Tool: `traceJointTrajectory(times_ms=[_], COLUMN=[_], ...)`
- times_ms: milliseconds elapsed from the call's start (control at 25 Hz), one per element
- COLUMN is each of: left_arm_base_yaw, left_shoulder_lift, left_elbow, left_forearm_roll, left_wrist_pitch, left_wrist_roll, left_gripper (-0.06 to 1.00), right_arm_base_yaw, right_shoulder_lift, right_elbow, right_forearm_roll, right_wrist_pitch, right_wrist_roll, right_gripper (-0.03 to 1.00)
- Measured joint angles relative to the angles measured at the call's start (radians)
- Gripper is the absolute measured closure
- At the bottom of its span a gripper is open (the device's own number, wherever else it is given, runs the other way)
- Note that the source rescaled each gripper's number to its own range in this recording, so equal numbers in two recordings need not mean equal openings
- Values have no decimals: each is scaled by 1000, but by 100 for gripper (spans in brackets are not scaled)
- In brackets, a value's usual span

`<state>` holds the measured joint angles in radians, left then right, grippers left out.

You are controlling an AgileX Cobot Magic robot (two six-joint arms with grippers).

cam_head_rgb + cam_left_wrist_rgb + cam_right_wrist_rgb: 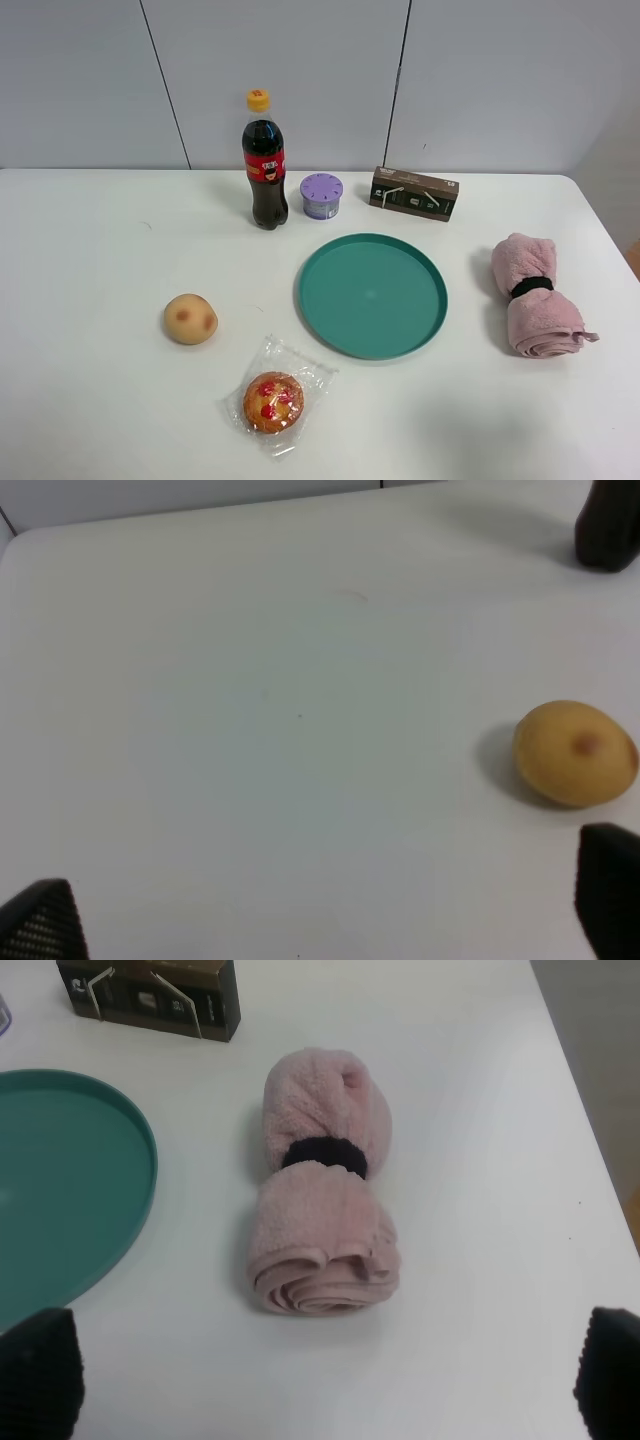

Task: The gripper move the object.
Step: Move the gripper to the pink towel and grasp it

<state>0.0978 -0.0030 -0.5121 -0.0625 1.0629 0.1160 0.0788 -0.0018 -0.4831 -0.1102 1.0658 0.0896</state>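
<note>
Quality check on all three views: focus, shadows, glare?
Exterior high: sharp, evenly lit, soft shadow beside the pink towel, no glare. Left wrist: soft overall, the bun slightly blurred, left gripper tips dark and fuzzy at the edge. Right wrist: pink towel in focus, right gripper tips blurred.

You have on the white bench (pixel 90 250): dark cola bottle with yellow cap (pixel 264 165), small purple round tub (pixel 321 196) and dark brown carton (pixel 414 193) along the far side. The round teal plate (pixel 372 295) sits mid-bench, with a spotted yellowish bun (pixel 190 319) to its left. A plastic-wrapped muffin (pixel 273 402) lies nearest.
</note>
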Motion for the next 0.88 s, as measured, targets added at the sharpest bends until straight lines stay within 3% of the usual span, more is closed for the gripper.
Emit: traceJointTrajectory(times_ms=[480, 880], left_arm_base_yaw=[0, 0], left_shoulder_lift=[0, 0], left_elbow=[0, 0], left_forearm_roll=[0, 1], left_wrist_pitch=[0, 0], left_wrist_roll=[0, 0], left_gripper=[-6, -6], right_arm_base_yaw=[0, 0], right_shoulder_lift=[11, 397], right_elbow=[-24, -306], right_forearm_roll=[-31, -141], right_wrist_pitch=[7, 82], right_wrist_roll=[57, 60], right_gripper=[-2, 6])
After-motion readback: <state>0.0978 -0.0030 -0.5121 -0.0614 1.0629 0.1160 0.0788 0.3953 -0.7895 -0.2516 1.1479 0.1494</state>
